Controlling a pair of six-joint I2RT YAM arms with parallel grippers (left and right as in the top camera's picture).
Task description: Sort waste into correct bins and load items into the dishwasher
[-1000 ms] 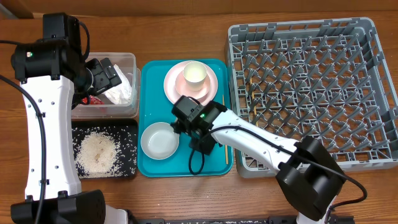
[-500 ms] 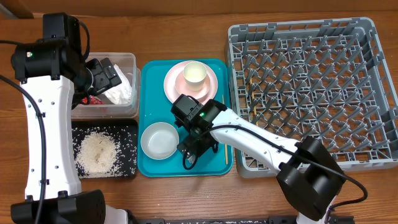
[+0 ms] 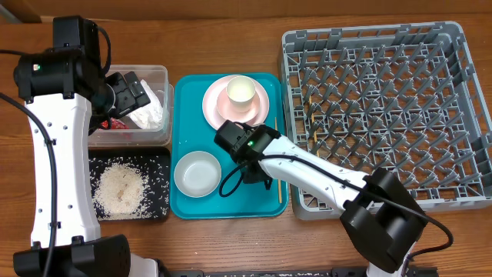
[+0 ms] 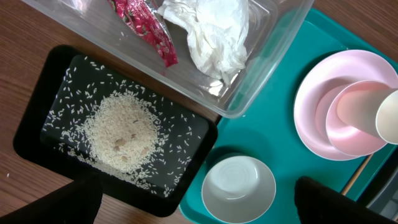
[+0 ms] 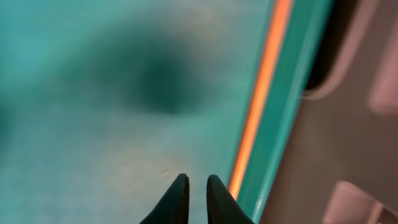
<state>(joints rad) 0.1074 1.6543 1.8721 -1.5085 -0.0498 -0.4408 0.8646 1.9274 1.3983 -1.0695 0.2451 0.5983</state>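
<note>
Just beside chopstick (image 5: 261, 93), not around it: right gripper (image 5: 197, 182), near-closed

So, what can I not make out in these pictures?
Right gripper: hidden under its own arm in the overhead view.
Chopsticks: mostly under that arm overhead; only an orange blur in the right wrist view.
Wrapper: largely behind the left gripper overhead; cut by the top edge in the left wrist view.

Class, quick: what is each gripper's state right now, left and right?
Left gripper: open, holding nothing.
Right gripper: nearly closed over the teal tray, nothing seen between its tips.
</note>
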